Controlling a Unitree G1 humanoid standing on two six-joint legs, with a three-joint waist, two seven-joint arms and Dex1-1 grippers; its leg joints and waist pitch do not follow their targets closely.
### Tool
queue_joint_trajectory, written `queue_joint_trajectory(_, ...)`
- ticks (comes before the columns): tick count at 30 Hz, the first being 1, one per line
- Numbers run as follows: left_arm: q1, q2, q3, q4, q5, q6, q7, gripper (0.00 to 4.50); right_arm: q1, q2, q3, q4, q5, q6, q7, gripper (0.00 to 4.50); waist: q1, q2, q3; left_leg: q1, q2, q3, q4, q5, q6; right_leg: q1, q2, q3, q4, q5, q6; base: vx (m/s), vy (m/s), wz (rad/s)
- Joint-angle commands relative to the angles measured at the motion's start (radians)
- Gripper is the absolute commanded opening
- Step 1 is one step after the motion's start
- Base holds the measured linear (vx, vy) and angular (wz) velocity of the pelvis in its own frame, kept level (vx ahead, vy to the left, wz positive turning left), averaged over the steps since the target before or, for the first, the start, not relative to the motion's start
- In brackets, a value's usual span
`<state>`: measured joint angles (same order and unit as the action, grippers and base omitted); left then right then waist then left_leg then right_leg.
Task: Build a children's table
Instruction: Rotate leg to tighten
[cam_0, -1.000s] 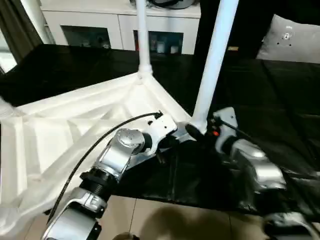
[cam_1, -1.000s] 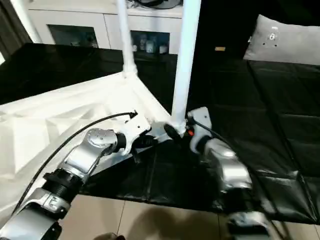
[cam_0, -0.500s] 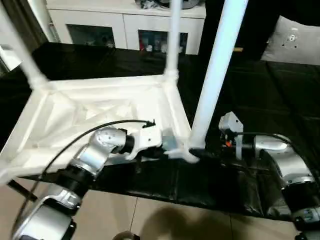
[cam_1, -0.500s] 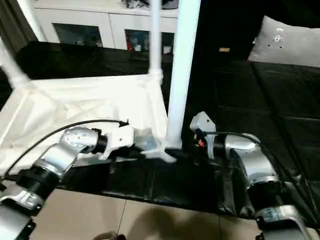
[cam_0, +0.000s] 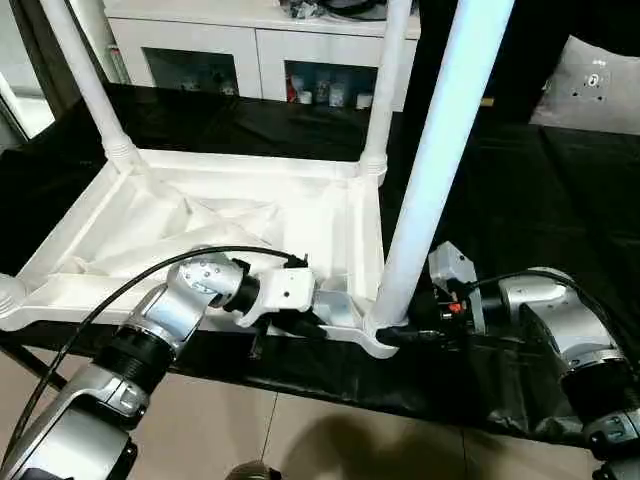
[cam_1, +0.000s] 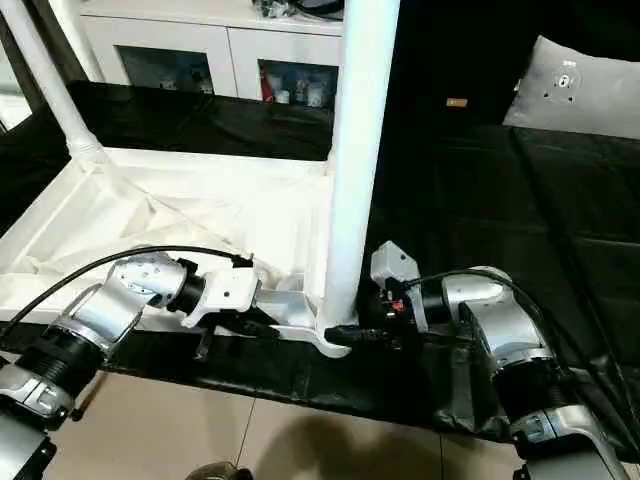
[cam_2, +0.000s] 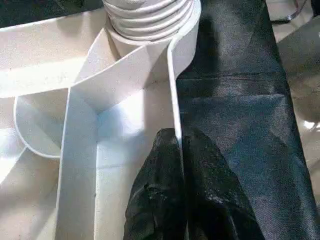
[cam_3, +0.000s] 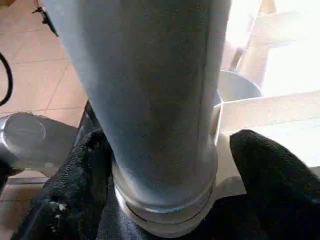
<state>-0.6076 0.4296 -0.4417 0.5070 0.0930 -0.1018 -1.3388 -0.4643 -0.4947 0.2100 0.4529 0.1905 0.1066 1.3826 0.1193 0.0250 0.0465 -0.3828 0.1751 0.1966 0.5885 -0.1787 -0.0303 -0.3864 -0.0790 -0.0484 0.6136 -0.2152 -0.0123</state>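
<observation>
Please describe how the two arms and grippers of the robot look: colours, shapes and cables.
Both forearms are silver metal cylinders with black ribbed rings. The left arm ends in a rounded silver joint and a white wrist block; a black cable arcs over it. The right arm carries a small grey box with a red mark and thin black cables. The fingers are black and rough.

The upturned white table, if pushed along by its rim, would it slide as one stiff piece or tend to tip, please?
The table probably slides as one piece: ribs brace its underside. It looks light, being thin-walled plastic. Its tall upright legs might sway, yet the broad top lying flat on the black sheet should resist tipping.
</observation>
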Motion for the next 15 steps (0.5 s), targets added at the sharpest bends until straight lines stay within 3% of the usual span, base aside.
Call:
queue_joint_trajectory(1,0.016,0.002,-0.071,0.013,0.037,-0.025,-0.055,0.00,-0.007,-0.006,0.011,0.010,-0.006,-0.010,0.010,3.50,-0.002,-0.014,-0.063,0.022,0.065,-0.024,-0.062,-0.148,0.075,0.038,-0.076,0.039,-0.059,-0.046,-0.259,0.000,0.000,0.00)
queue_joint_trajectory(8,0.029,-0.004,-0.057,-0.002,0.009,0.004,-0.063,0.00,0.016,0.005,0.011,-0.012,0.008,0.010,0.010,2.96,-0.002,-0.014,-0.063,0.021,0.065,-0.024,-0.061,-0.140,0.080,0.039,-0.075,0.038,-0.057,-0.045,-0.258,0.000,0.000,0.00)
queue_joint_trajectory(13,0.054,-0.043,-0.005,-0.070,-0.053,0.135,-0.013,0.00,0.045,0.035,-0.002,-0.052,0.029,0.070,-0.042,2.73,-0.003,-0.013,-0.061,0.021,0.065,-0.024,-0.062,-0.131,0.086,0.038,-0.074,0.038,-0.055,-0.029,-0.268,0.000,0.000,0.00)
queue_joint_trajectory(15,0.058,-0.059,0.008,-0.084,-0.059,0.173,0.019,0.00,0.043,0.052,-0.010,-0.052,0.024,0.099,-0.091,2.69,-0.009,-0.012,-0.056,0.021,0.063,-0.025,-0.066,-0.160,0.077,0.035,-0.074,0.038,-0.063,-0.084,-0.261,0.000,0.000,0.00)
